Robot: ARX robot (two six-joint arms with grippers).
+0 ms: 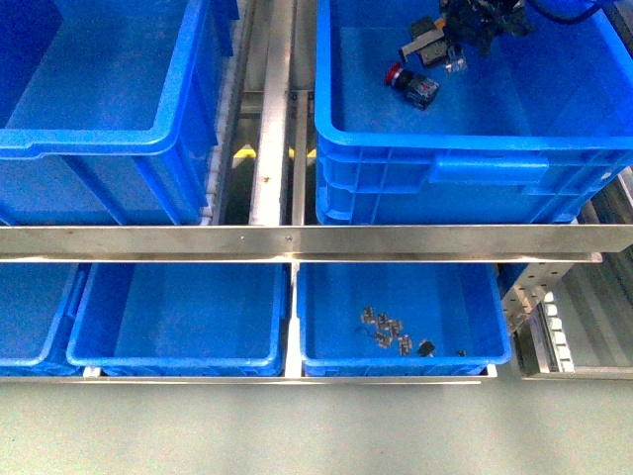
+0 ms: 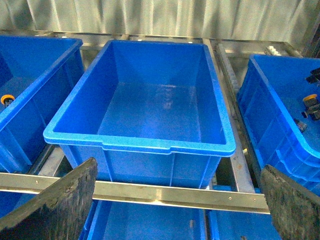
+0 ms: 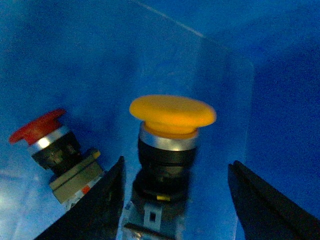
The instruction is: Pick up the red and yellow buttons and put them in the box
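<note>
Hanging inside the box (image 1: 475,163) at 1 o'clock of the front view, the right tool (image 1: 463,40) sits low over the floor with a yellow button (image 3: 172,130) between its spread fingers (image 3: 95,210); jaws wide, not touching the cap or body as far as the wrist view shows. Yellow button lies on its side, near the box wall corner. Red button (image 3: 42,137) lies tilted just beside it, outside the fingers; in the front view it shows on the box floor at about 9 o'clock of the tool (image 1: 410,81). Left tool (image 2: 175,210) is wide, both fingers (image 2: 60,200) apart at the frame edge, holding nothing, hovering over a rail (image 2: 150,192) in front of a big bin (image 2: 145,145). The same yellow-capped button (image 2: 311,102) shows in the bin at 3 o'clock of that view. Small tray (image 1: 396,366) at 5 o'clock of the front view holds loose metal parts (image 1: 388,332).
</note>
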